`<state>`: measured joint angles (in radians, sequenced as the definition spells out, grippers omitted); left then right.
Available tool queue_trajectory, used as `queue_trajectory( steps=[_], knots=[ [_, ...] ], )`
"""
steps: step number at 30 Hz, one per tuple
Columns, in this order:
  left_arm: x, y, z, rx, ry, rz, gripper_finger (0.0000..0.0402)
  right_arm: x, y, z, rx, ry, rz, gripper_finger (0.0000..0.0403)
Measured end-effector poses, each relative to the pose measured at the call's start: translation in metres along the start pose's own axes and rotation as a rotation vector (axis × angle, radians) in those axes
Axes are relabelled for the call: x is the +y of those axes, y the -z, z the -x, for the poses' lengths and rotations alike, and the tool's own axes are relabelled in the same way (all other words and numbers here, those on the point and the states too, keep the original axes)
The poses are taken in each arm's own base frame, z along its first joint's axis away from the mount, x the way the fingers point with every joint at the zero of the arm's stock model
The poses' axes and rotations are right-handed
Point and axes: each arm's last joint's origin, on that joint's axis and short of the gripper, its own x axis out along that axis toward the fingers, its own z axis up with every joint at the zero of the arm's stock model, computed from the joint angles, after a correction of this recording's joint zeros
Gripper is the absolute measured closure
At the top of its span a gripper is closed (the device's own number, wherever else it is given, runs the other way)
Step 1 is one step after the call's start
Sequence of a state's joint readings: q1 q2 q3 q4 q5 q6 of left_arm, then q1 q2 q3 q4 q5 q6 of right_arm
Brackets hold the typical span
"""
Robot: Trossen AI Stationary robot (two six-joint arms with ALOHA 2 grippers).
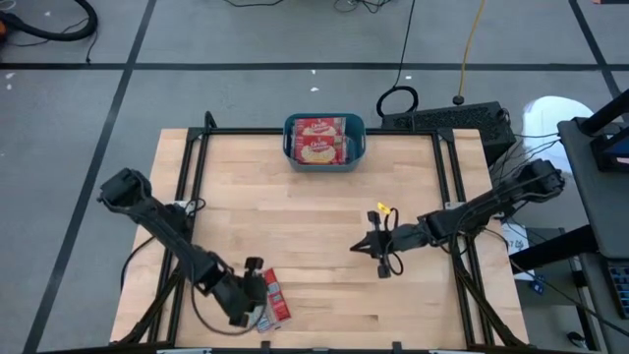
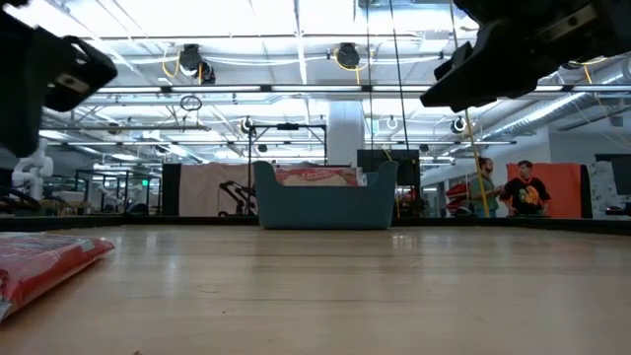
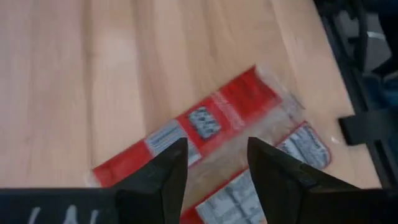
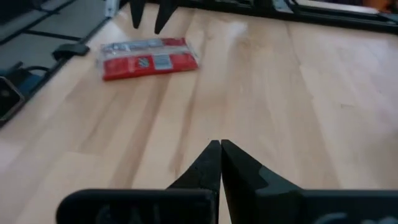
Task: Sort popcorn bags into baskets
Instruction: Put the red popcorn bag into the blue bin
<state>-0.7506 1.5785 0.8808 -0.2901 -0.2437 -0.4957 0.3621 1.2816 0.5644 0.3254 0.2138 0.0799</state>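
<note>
jaws spread, left gripper (image 3: 217, 165) hovers over a popcorn bag (image 1: 272, 298) at lower left, ready to pinch it for the basket (image 1: 324, 161), while right gripper (image 4: 220, 148) waits pressed shut.

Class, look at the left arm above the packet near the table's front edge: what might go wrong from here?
1. One popcorn bag lies under the open left gripper; it may pinch only a slippery film edge.
2. It sits close to the table's front edge, so a nudge might push it off.
3. The basket already holds packets; another might land on its rim.
</note>
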Motion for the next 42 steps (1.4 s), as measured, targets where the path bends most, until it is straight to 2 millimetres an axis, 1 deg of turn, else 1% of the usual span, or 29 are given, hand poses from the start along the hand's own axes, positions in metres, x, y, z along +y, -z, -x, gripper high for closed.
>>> queue_trajectory(
  steps=[3,5,7,13,17,19,24,30,35,39,42],
  knots=[
    [-0.011,0.001,-0.003,0.068,-0.020,-0.050,0.0236,0.007,0.001,-0.006,-0.023,-0.024,0.005,0.0397],
    [-0.020,-0.001,-0.005,0.088,-0.019,-0.084,0.0230,0.011,0.003,-0.010,-0.034,-0.035,0.003,0.0397],
    [-0.029,0.001,-0.006,0.117,-0.022,-0.125,0.0215,0.014,0.004,-0.015,-0.050,-0.043,-0.001,0.0397],
    [-0.052,0.007,-0.010,0.132,-0.005,-0.224,0.0153,0.021,0.012,-0.026,-0.051,-0.064,-0.027,0.0397],
    [-0.062,0.013,-0.010,0.131,-0.002,-0.258,0.0137,0.024,0.016,-0.032,-0.058,-0.071,-0.040,0.0397],
    [-0.063,0.016,-0.009,0.140,-0.004,-0.263,0.0142,0.025,0.017,-0.034,-0.064,-0.073,-0.050,0.0397],
    [-0.063,0.022,-0.010,0.144,-0.060,-0.310,0.0177,0.026,0.017,-0.035,-0.069,-0.073,-0.062,0.0397],
    [-0.064,0.029,-0.022,0.186,-0.071,-0.420,0.0198,0.026,0.017,-0.035,-0.071,-0.076,-0.079,0.0397],
    [-0.063,0.035,-0.033,0.197,-0.134,-0.497,0.0214,0.026,0.017,-0.035,-0.070,-0.076,-0.077,0.0397],
    [-0.062,0.036,-0.040,0.203,-0.155,-0.544,0.0236,0.026,0.017,-0.035,-0.070,-0.075,-0.068,0.0397],
    [-0.059,0.035,-0.043,0.204,-0.173,-0.555,0.0260,0.026,0.016,-0.035,-0.080,-0.073,-0.056,0.0397]
  ],
)
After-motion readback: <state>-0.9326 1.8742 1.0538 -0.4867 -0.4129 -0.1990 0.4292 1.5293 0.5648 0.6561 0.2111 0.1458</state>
